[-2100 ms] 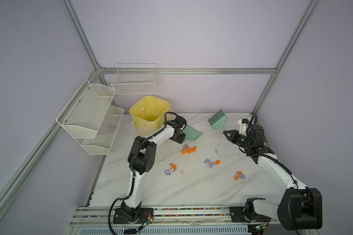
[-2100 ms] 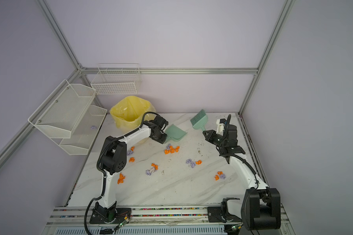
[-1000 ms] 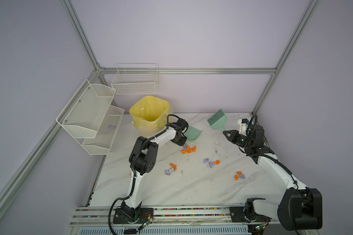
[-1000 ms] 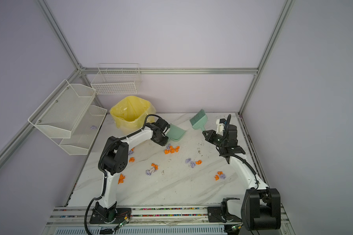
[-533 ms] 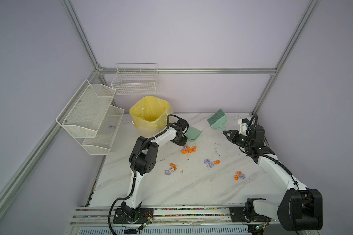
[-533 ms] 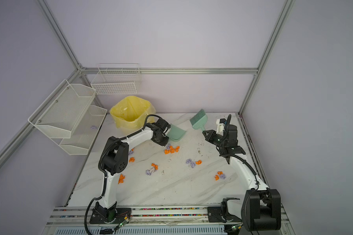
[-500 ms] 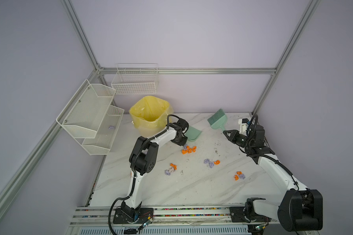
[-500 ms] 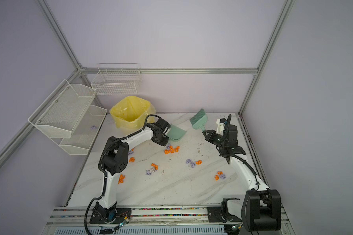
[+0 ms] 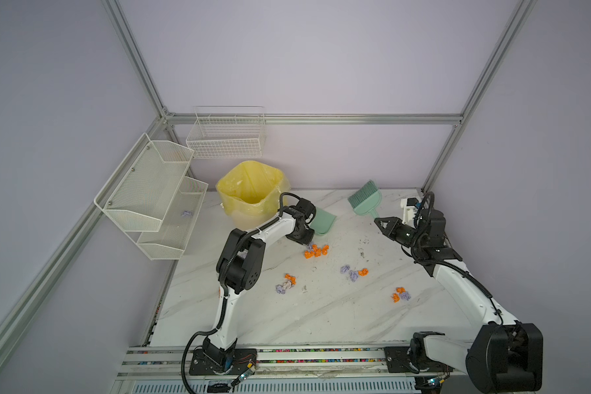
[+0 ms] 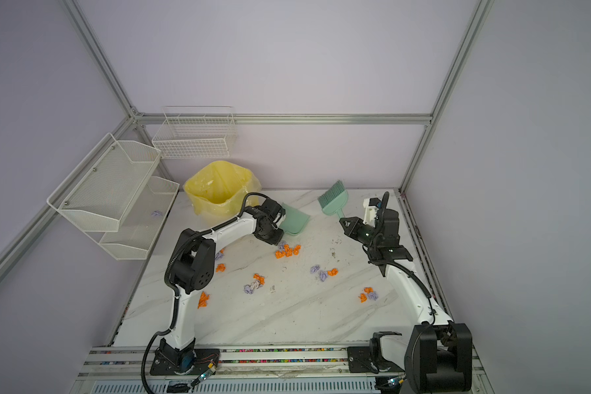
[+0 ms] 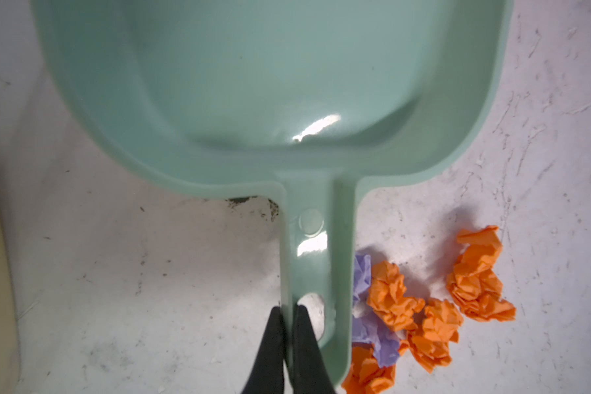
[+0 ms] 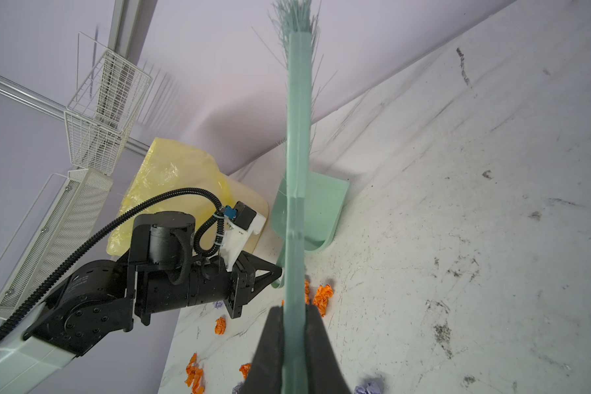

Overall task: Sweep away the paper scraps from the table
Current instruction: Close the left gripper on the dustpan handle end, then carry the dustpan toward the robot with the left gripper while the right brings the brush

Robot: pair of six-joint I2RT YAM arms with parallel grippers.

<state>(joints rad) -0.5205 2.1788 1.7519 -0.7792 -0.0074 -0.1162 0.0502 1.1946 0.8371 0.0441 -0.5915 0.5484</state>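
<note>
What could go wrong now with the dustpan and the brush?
The left gripper pinches only one thin edge of the dustpan handle, so the dustpan may twist or slip. The paper scraps lie beside the handle, behind the pan's mouth; turning it could scatter them. The right gripper holds the brush by its handle end, so it might swivel.

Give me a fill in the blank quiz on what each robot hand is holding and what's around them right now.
The left hand is shut on the handle of the ____.
The right hand grips the handle of the ____.
The bag lining the bin is ____.
Most paper scraps nearest the left hand are ____.
Missing words: dustpan, brush, yellow, orange.
</note>
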